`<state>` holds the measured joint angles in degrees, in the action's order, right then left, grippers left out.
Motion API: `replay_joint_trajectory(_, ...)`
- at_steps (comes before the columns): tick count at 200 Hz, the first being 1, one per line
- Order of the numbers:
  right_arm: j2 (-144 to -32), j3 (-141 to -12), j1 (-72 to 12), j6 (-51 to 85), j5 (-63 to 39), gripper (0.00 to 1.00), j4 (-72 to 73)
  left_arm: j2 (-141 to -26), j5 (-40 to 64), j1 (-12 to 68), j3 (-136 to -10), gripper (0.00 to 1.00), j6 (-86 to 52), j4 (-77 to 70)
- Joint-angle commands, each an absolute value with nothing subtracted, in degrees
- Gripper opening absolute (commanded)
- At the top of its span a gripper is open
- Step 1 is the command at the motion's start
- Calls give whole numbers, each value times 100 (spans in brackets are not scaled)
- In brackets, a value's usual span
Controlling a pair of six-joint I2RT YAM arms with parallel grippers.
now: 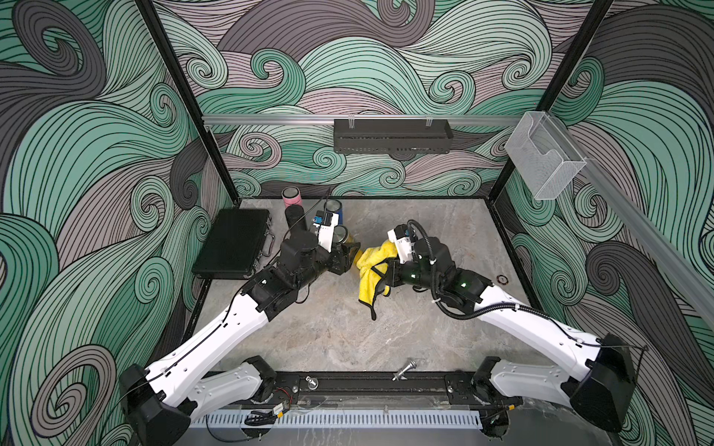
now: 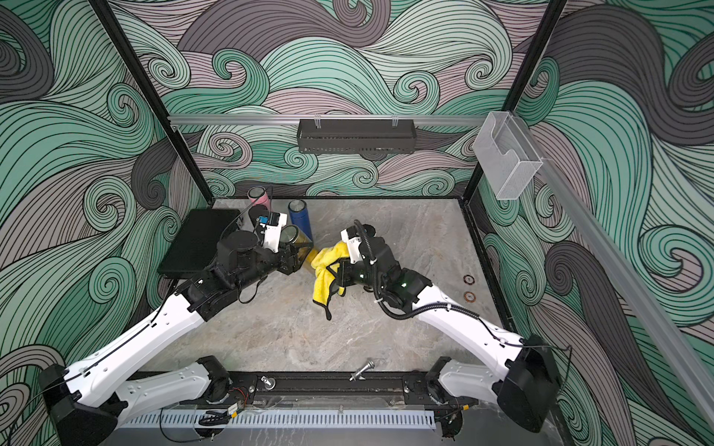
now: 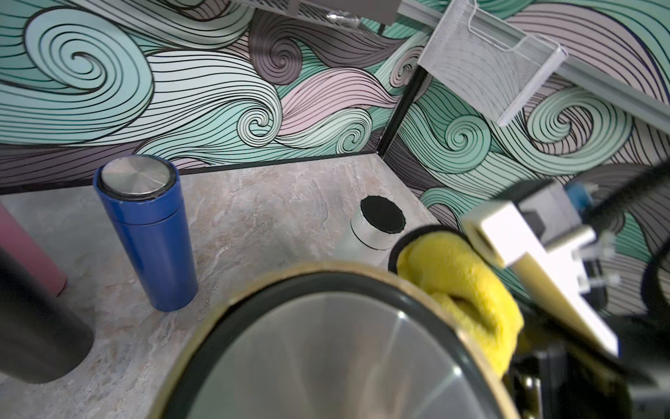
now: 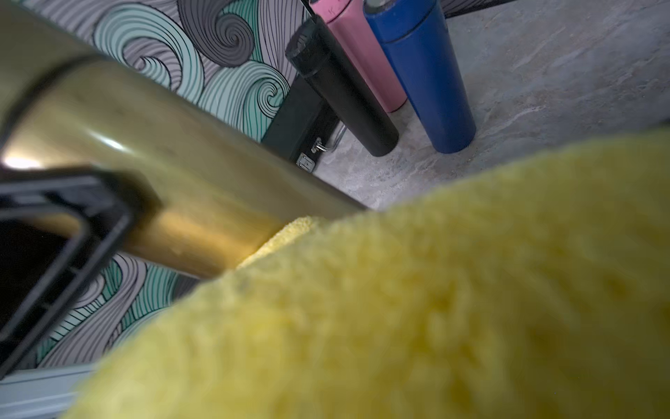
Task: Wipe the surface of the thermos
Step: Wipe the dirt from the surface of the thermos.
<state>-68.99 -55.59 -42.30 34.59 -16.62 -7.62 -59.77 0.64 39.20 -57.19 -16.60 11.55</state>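
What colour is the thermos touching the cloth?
The tall metal thermos is gold; clearest in the right wrist view.

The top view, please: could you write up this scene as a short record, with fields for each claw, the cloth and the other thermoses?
Left claw: shut on the gold thermos
Right claw: shut on the yellow cloth
Contact: yellow cloth touches the gold thermos's side
Standing at the back: blue thermos, pink thermos, black thermos, all upright
Also on the table: black case

White arm links (image 1: pixel 232 328), black joints (image 1: pixel 297 253), cables (image 1: pixel 427 239).
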Motion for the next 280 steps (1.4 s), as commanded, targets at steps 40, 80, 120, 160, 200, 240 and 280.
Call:
replay_joint_trajectory(40, -7148, -6120, -3737, 4307, -3982, 0, -153, -5626, 966, 3865, -5565, 0, -729, 390)
replay_joint_trajectory(80, -6985, -5416, -3700, 4192, -3860, 0, -747, -5240, 1220, 3738, -5199, 0, -549, -54)
replay_joint_trajectory(120, -6952, -5415, -3696, 3609, -3377, 0, -1972, -4980, 1497, 3668, -4971, 0, -183, -123)
replay_joint_trajectory(160, -7215, -6340, -3511, 3423, -4446, 0, -1724, -5257, 2521, 3639, -5252, 0, 216, 428)
replay_joint_trajectory(200, -7832, -7548, -3354, 2967, -5751, 0, -2171, -5654, 3540, 3631, -5639, 0, 358, 810)
replay_joint_trajectory(240, -8039, -7171, -3359, 2582, -5992, 0, -2634, -5473, 3601, 3621, -5621, 0, 452, 874)
replay_joint_trajectory(280, -7967, -6290, -3352, 2346, -5952, 0, -2793, -5394, 3634, 3615, -5660, 0, 543, 1038)
